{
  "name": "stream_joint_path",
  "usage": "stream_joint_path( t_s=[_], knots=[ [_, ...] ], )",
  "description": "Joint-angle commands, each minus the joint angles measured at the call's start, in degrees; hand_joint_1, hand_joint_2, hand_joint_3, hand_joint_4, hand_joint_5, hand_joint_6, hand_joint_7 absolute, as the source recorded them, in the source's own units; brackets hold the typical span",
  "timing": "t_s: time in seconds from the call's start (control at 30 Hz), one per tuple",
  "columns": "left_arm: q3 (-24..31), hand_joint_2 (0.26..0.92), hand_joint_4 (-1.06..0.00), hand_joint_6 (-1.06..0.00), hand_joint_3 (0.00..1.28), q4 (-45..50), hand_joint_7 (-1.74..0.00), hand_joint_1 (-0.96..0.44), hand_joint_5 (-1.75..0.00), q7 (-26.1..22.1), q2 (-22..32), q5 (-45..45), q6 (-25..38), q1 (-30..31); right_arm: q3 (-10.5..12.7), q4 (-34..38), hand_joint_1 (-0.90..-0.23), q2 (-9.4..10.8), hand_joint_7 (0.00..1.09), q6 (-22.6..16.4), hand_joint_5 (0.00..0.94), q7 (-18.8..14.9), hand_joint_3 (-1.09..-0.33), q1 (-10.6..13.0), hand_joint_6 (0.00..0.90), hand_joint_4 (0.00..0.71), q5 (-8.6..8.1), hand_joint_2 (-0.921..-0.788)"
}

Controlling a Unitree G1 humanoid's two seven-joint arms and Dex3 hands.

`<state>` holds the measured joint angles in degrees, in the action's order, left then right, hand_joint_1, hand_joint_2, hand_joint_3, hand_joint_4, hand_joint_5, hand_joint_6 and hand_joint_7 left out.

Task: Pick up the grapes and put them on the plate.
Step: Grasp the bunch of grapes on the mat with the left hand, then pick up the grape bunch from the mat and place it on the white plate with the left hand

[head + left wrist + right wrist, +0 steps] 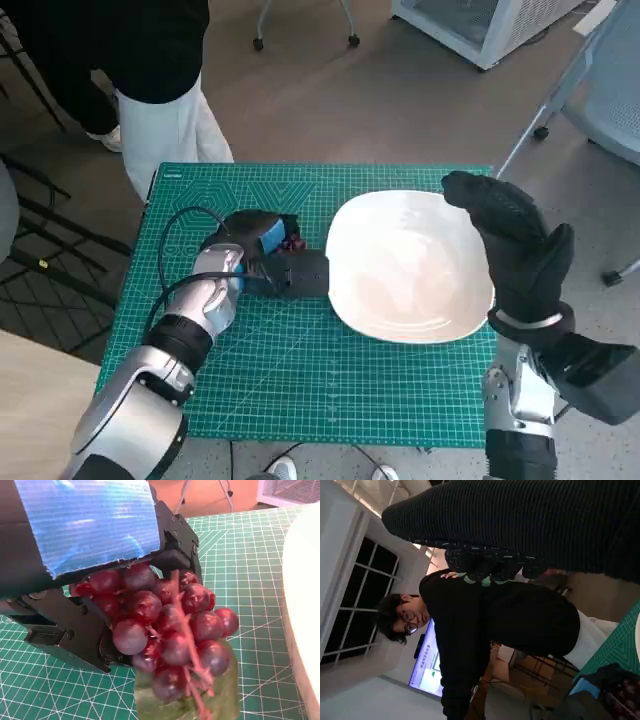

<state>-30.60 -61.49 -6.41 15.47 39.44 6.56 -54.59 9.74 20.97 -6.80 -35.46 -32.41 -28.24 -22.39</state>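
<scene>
One of most things, two hands.

There is one bunch of grapes (170, 630), too many round red grapes in it to count well. There is one white plate (405, 265) and one green mat (300, 380) on the one tabletop. Two robot hands show: one left hand (262, 245) with blue tape and one right hand (515, 250) in a black glove. One person (485, 625) is near.

Dark red grapes (170, 630) on a reddish stem over what looks like a green leaf, a white plate (410, 265), a green worktop (300, 370) gridded in pale lines, blue tape on the black left hand (265, 245).
</scene>
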Motion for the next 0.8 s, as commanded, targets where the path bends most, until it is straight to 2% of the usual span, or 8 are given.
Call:
stream_joint_path(
  t_s=[0.03, 0.8],
  knots=[
    [-0.09, 0.921, -0.5, -0.51, 0.2, -1.41, -1.32, 0.0, -1.35, -1.38, -0.15, -0.44, 0.23, 1.25, -0.03, 0.3, -0.519, -0.04, 0.48, 0.56, 0.003, 0.0, -0.617, 1.15, -0.001, 0.263, 0.02, -0.921],
    [-0.29, 0.921, -0.49, -0.49, 0.21, -0.67, -1.34, 0.0, -1.36, -1.78, 0.66, -0.36, 0.07, 1.49, -0.17, 0.27, -0.52, 0.34, 0.48, 0.51, 0.003, 0.08, -0.615, 1.34, -0.001, 0.264, -0.03, -0.921]
  ],
)
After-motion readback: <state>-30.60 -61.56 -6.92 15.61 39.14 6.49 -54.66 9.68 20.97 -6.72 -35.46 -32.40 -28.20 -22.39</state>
